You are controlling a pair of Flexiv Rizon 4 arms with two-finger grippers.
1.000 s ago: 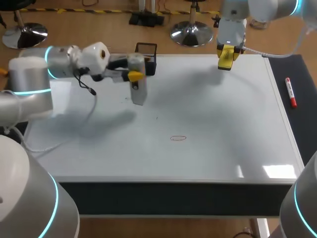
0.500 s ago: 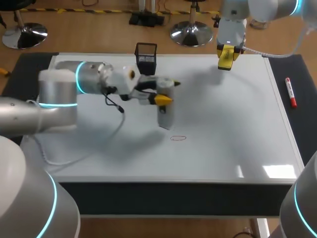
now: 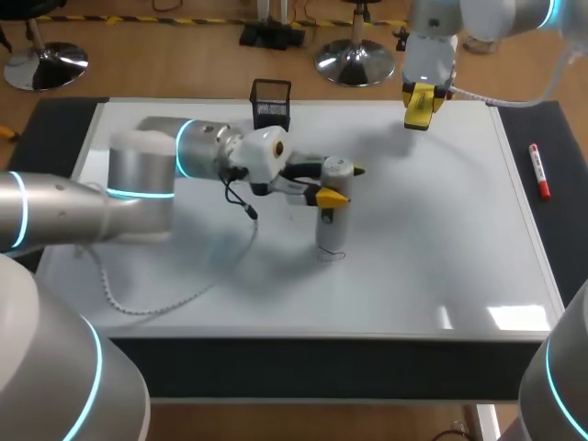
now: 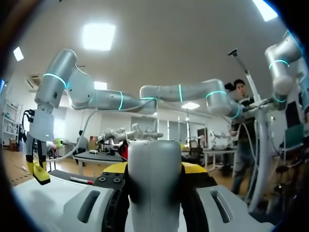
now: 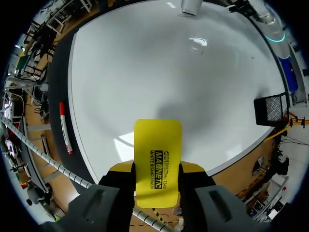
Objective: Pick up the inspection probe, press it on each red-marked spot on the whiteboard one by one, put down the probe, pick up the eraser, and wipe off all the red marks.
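Our left tool (image 3: pixel 338 182) squeezes the smooth, round grey probe (image 3: pixel 331 225) upright on the shiny whiteboard (image 3: pixel 441 230). Our right tool (image 5: pixel 157 170) pinches the flat yellow eraser (image 5: pixel 158 145).

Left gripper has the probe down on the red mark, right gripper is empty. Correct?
No: the right gripper holds the yellow eraser, per the right wrist view. The left gripper does have the probe down on the red mark.
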